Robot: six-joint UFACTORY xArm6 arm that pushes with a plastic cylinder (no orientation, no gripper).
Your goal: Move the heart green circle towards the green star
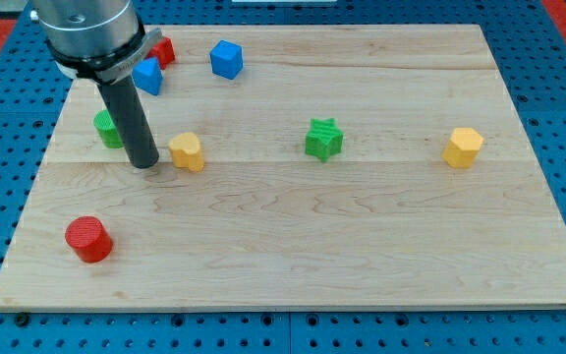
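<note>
Tip [144,163], bare rod gripping nothing, between green circle [107,129] and yellow block [187,151] near left edge: reposition left of circle, push toward green star [323,139].

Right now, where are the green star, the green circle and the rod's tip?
green star [324,139], camera view, its top face.
green circle [105,129], camera view, visible left part beside the rod.
my tip [145,163], camera view, rod's very end.

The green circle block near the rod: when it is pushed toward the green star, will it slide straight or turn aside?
The green circle looks small and rigid, so it should slide on the smooth wooden board. Its round side may let it slip off my tip. The yellow block lies toward the green star and could deflect it.
</note>
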